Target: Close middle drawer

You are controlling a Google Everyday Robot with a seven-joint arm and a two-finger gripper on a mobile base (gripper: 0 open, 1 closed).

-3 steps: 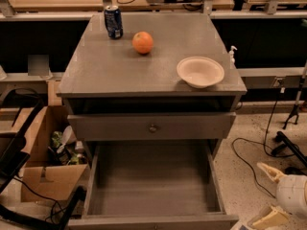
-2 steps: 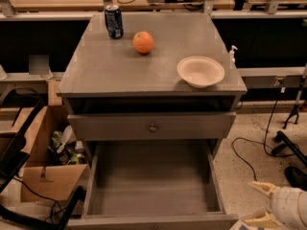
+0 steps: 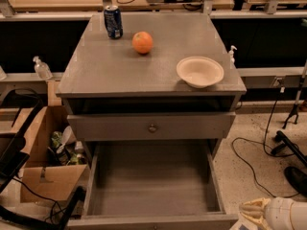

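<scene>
Middle drawer (image 3: 152,186) is pulled way out toward the camera. It's a long, deep grey box with nothing in it, and its front panel sits right at the bottom edge of the shot. It hangs out of the grey bench (image 3: 120,71), directly under the top drawer (image 3: 192,126), which has a small round knob (image 3: 152,127) in the centre and a dark gap above it.

The end effector (image 3: 252,213) is down in the bottom right corner, whitish, just beside the drawer's front right corner and not touching it as far as I can see. It's nearly closed.

On top of the bench there's a blue soda can (image 3: 113,21) at the back left, an orange (image 3: 142,42) near it, and a pale bowl (image 3: 200,72) toward the front right. A cardboard box (image 3: 45,178) sits on the floor to the left, with black cables (image 3: 261,150) on the right.
</scene>
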